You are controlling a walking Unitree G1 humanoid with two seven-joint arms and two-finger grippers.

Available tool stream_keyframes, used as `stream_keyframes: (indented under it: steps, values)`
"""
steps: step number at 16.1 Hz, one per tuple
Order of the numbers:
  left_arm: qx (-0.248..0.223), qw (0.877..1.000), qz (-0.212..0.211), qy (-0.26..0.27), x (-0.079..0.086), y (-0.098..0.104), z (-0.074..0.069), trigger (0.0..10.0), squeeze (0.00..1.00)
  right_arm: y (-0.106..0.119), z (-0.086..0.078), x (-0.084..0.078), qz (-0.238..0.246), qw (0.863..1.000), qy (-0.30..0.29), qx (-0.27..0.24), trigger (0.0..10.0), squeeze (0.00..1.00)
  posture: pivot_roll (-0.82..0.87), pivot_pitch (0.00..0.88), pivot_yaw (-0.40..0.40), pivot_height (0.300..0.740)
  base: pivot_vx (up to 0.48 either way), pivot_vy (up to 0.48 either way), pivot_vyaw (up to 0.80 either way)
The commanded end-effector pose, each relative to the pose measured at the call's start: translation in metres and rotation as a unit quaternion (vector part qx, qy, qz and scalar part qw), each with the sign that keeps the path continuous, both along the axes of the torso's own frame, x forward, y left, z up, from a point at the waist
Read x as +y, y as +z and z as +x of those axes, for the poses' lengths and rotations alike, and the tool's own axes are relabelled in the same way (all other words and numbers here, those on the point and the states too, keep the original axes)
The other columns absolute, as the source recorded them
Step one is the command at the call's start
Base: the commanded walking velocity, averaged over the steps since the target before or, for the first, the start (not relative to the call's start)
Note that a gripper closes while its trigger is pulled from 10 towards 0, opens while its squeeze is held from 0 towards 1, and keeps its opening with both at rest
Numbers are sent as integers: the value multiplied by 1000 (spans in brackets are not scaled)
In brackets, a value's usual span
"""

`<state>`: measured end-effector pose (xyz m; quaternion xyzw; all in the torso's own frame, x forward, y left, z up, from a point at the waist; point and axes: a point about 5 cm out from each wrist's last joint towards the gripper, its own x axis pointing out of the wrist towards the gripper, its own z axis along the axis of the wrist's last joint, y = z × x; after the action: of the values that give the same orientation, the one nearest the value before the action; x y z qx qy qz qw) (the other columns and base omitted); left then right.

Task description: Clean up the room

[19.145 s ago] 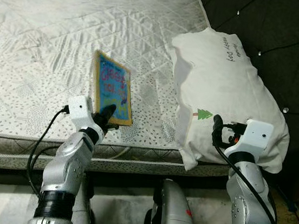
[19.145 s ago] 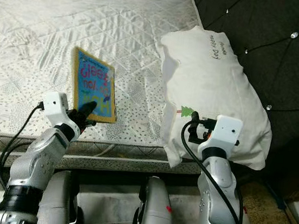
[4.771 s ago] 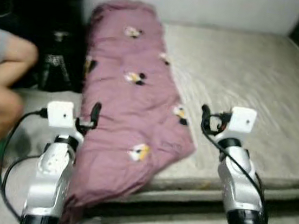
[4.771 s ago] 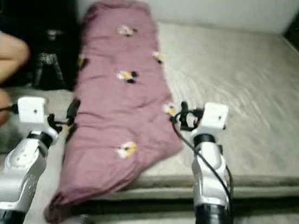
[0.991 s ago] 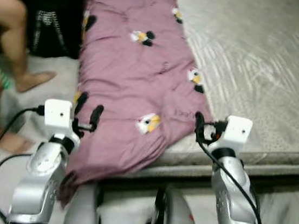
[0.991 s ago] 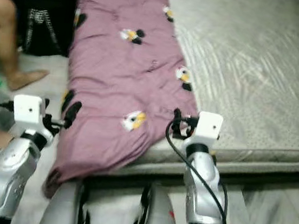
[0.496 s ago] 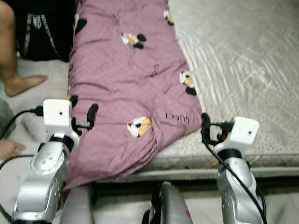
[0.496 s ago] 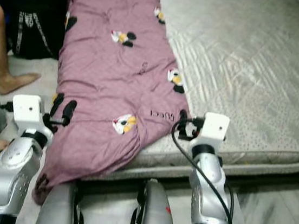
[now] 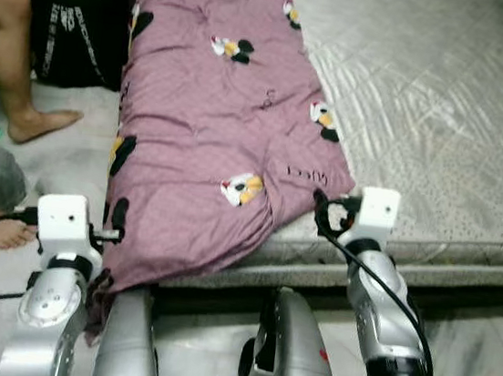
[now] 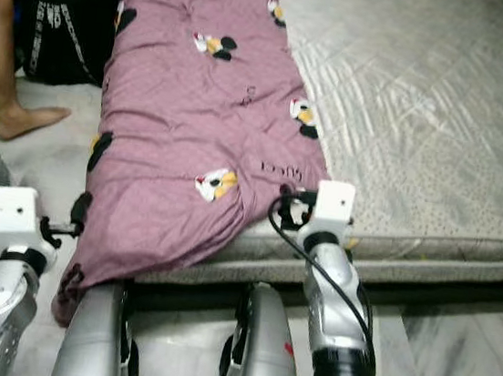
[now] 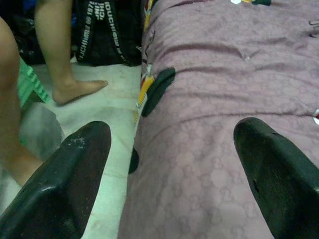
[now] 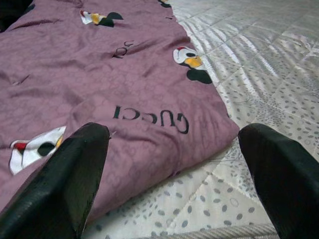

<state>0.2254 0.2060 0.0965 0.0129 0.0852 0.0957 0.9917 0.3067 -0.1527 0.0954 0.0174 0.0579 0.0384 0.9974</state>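
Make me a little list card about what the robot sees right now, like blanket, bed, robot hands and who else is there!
blanket: purple blanket with cartoon prints, lying on the bed, its near corner hanging over the edge
bed: pale quilted mattress
left gripper: open, at the blanket's hanging edge
right gripper: open, at the blanket's near corner
bag: black bag on the floor
person: bare leg beside the bag

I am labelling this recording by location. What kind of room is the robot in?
Most likely a bedroom: a bare quilted mattress with a purple cartoon-print quilt along its left side, and a person's bare feet on the floor beside it.
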Motion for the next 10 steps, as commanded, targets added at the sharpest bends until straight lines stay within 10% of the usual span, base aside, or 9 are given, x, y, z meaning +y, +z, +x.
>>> stream_keyframes:
  steps: [1, 10]
  values:
    - [-4, 1000, 2, 12, 3, 3, 1, 10000, 0, -1, 1, -6, -9, 1000, -3, 2, 10000, 0, 101, 150, -84, 554, 0, 0, 0]
    - [14, 1000, -17, -19, 2, 3, 22, 10000, 0, -8, -15, -19, -18, 999, -27, 6, 10000, 0, 68, 175, -71, 554, 0, 0, 0]
